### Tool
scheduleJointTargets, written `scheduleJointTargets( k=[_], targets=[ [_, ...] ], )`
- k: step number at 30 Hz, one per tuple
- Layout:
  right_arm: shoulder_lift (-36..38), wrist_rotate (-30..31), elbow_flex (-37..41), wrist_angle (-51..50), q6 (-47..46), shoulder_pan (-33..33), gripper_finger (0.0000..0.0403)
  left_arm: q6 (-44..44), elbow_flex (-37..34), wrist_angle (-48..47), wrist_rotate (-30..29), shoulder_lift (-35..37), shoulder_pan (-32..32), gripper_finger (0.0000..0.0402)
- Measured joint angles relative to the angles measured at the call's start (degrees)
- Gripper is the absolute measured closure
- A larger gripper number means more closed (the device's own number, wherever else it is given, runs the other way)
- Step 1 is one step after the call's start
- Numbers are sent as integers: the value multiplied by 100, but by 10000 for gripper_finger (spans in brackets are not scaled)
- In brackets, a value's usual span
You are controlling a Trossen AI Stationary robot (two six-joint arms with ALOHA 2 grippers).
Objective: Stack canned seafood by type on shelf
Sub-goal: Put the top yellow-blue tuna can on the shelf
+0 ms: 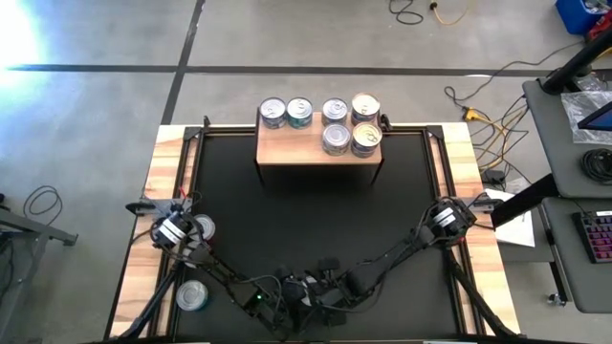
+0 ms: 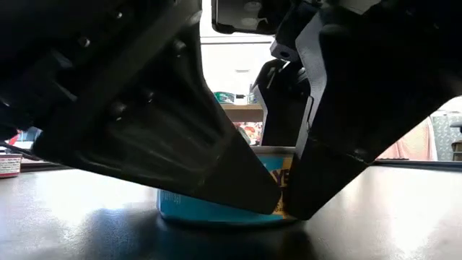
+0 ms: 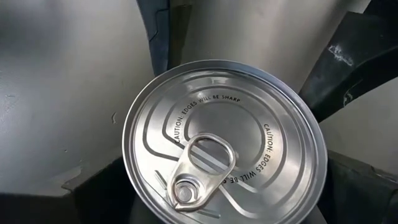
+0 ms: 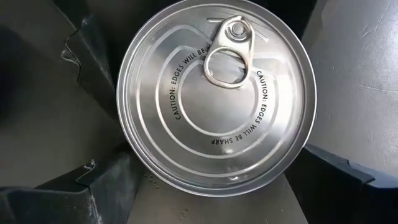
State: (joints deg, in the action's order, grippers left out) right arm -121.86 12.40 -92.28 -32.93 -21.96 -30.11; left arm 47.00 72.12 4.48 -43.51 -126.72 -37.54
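arms: two dark, slim, jointed, black cabling along links | left gripper (image 1: 196,227): black housing, white-and-black round wrist | right gripper (image 1: 442,218): same build | fingers (image 2: 180,137): broad matte-black angular wedges, small recessed screws

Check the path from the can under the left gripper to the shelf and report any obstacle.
The right gripper is in the way, its fingers around the same can. The left gripper straddles a can at the mat's front centre; bare black mat lies between it and the shelf. The shelf's front left is free; six cans stand along the back and right.
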Motion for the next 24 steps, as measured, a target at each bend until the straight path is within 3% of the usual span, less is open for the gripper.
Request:
scheduleJointTargets(
  k=[11, 17, 24],
  targets=[
    [14, 113, 12, -28, -63, 52, 53, 9, 64, -128, -133, 28, 2, 5],
    [118, 366, -2, -585, -129, 110, 57, 49, 64, -1083, -155, 321, 17, 25],
    [496, 300, -32, -692, -271, 152, 70, -154, 35, -1812, 287, 779, 85, 28]
  ],
)
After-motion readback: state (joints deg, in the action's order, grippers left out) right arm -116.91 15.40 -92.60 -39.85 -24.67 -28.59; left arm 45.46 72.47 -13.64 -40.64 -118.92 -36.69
